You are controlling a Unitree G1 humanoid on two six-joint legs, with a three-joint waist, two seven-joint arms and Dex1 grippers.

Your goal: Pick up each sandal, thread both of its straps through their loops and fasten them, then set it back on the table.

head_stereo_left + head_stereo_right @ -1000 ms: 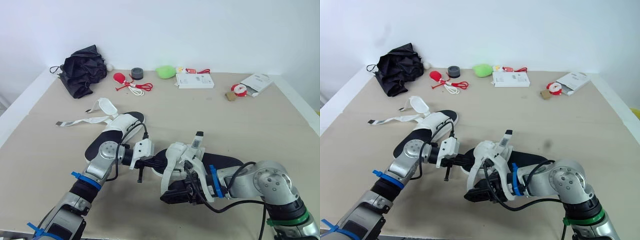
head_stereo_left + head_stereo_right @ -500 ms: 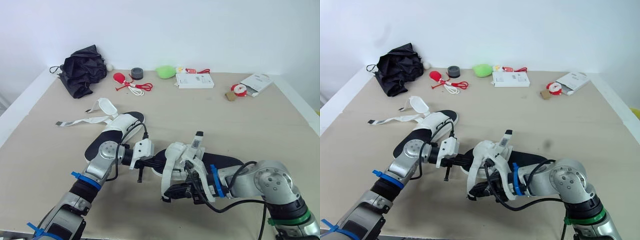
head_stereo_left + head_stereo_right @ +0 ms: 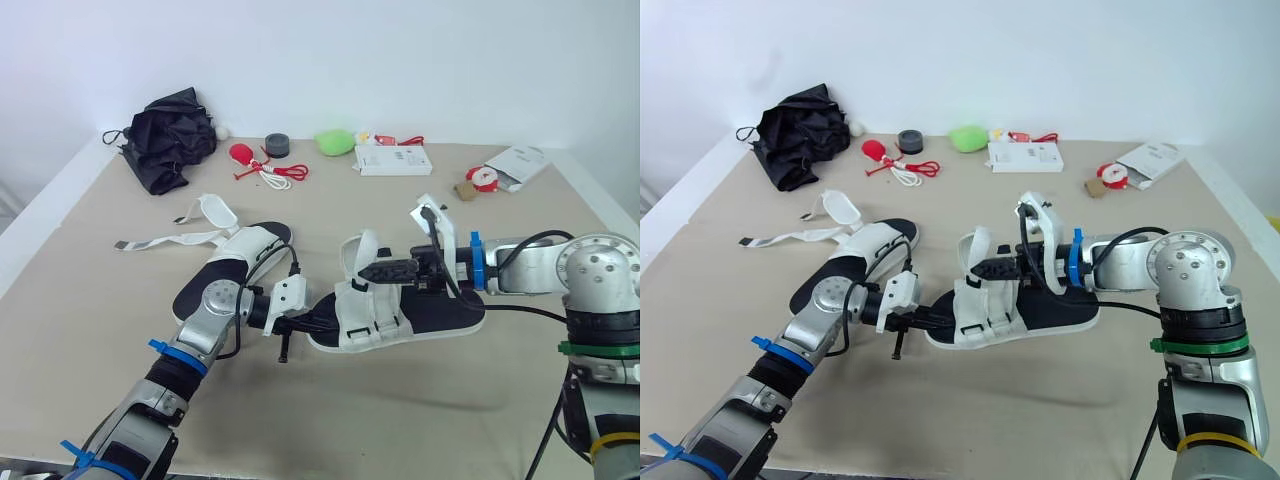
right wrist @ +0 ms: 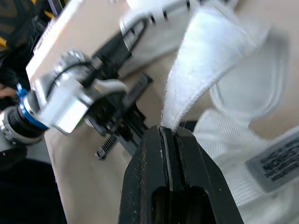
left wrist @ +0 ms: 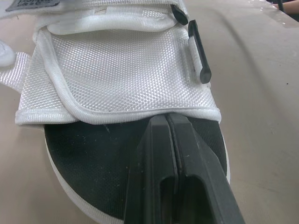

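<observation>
Sandals numbered two on the worktop (image 3: 90, 300). One sandal (image 3: 430, 318) lay flat in the middle, nearer the front edge, with its toe toward the left edge. The right gripper (image 3: 370, 271) was clamped on its white strap (image 3: 366, 246), which arched up over the footbed. The left gripper (image 3: 312, 325) had both fingers pressed together at the toe, tips against the edge of the white mesh flap (image 5: 117, 70); whether they pinched it could not be told. The second sandal (image 3: 238, 258) lay closer to the left edge, partly behind the left arm, its two straps (image 3: 170, 240) unfastened and trailing leftward. Bare surface ran along the front edge, over the right side up to the right edge, and in a band behind both sandals. Along the far edge sat one each of a black fabric bundle (image 3: 165, 140), a red item with white cord (image 3: 262, 167), a dark tape roll (image 3: 276, 146), a green lump (image 3: 334, 141), a white box (image 3: 392, 159), a red-and-white item (image 3: 480, 179) and a white packet (image 3: 520, 160).
</observation>
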